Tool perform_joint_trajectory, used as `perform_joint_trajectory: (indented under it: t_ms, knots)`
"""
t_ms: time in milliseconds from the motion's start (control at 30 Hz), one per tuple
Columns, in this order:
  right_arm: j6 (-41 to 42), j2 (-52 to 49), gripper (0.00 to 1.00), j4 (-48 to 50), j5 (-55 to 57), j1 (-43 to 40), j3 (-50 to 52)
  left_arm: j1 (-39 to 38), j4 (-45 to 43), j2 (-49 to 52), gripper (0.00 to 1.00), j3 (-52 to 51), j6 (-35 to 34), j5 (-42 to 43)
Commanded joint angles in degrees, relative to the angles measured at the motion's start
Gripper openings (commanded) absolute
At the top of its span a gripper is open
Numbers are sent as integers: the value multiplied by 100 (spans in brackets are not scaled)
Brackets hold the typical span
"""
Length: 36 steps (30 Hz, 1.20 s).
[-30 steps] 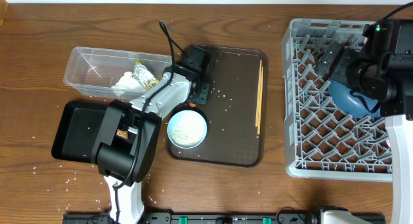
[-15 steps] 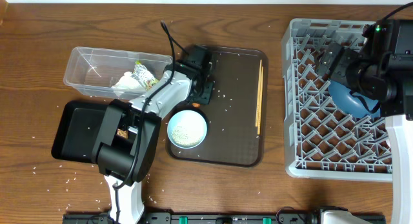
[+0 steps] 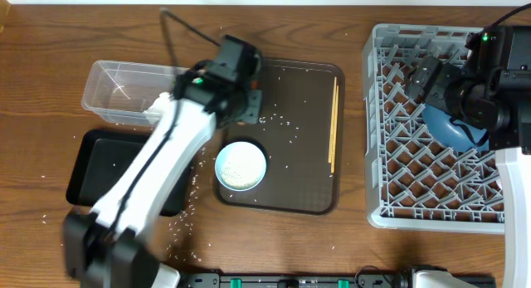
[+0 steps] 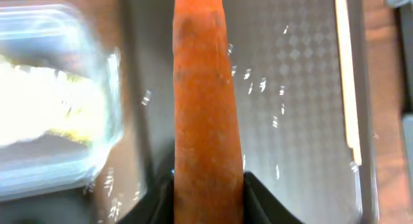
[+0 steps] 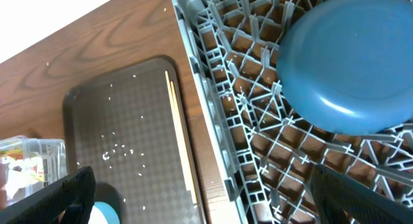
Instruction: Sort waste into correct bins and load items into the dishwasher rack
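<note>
Left jaws (image 4: 208,193) are clenched on the small orange carrot (image 4: 206,88), gripping its thick end. The tapered tip sticks out forward, over the left edge of the dark-brown serving tray (image 3: 303,155).

Risks:
- The grip is on one end of a smooth, tapered cone, and the left arm is motion-blurred in the overhead view. A fast swing could squeeze the carrot out forward, dropping it on the serving tray or the table.
- Wrong bin. The clear plastic tub (image 3: 116,85), just left of the serving tray's far-left corner, holds the crumpled white tissue (image 3: 153,114). I'd guess food waste belongs in the black tray (image 3: 91,168), left of the serving tray's near half. An early release would drop the carrot in the tub.

Around:
- The white bowl (image 3: 218,166), full of rice, sits on the serving tray's near-left part, right beside the arm's path, so a low sweep could clip it.
- Loose rice grains (image 3: 278,122) are scattered mid-tray. More lie on the table off its near-left corner.
- The wooden chopsticks (image 3: 333,126) lie along the serving tray's right edge, out of the way.
- The grey dishwasher rack (image 3: 398,197) stands right of the serving tray with the dark-blue dish (image 5: 348,62) in it. The right jaws (image 5: 203,179) hang released above it, holding nothing.
</note>
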State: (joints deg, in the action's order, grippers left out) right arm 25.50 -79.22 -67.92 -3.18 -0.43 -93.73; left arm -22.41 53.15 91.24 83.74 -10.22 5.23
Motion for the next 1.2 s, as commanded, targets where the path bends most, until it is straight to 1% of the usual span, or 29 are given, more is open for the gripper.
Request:
perform_joint_trajectory:
  t_ms: [0, 100, 167, 233, 333, 433, 567, 733, 767, 800, 833, 867, 933, 1033, 1167]
  knots:
    - [76, 2, 99, -26, -24, -2, -22, 494, 640, -588, 26, 92, -848, -505]
    - [79, 2, 99, -48, -24, -2, -22, 1158, 1528, -970, 22, 81, -1593, -879]
    - [79, 2, 99, -48, -24, -2, -22, 1591, 1915, -1086, 22, 20, -1886, -916]
    - [79, 2, 99, -46, -24, -2, -22, 1991, 2072, -1161, 22, -170, -2020, -916]
    - [79, 2, 99, -46, -24, -2, -22, 2529, 2061, -1193, 22, -688, -2243, -914]
    - [79, 2, 99, -48, -24, -2, -22, 2942, 1722, -1189, 22, -1366, -2503, -914]
    - [79, 2, 99, -48, -24, -2, -22, 3388, 874, -1189, 23, -2297, -2865, -887]
    - [79, 2, 99, -44, -24, -2, -22, 3779, -330, -1187, 23, -3073, -2892, -673]
    - [79, 2, 99, -44, -24, -2, -22, 3818, -509, -1187, 25, -3169, -2889, -680]
    - [79, 2, 99, -44, -24, -2, -22, 3851, -645, -1187, 38, -3235, -2889, -678]
    - [79, 2, 99, -46, -24, -2, -22, 3882, -723, -1185, 55, -3265, -2889, -678]
    - [79, 2, 99, -46, -26, -2, -22, 3904, -734, -1185, 65, -3261, -2885, -678]
    - [79, 2, 99, -76, -24, -2, -22, 3936, -732, -1196, 68, -3217, -2785, -675]
    - [76, 2, 99, -129, -24, -2, -22, 3943, -511, -1196, 69, -3012, -2570, -660]
    - [57, 4, 99, -127, -28, -2, -22, 3943, 4, -1248, 69, -2450, -1987, -111]
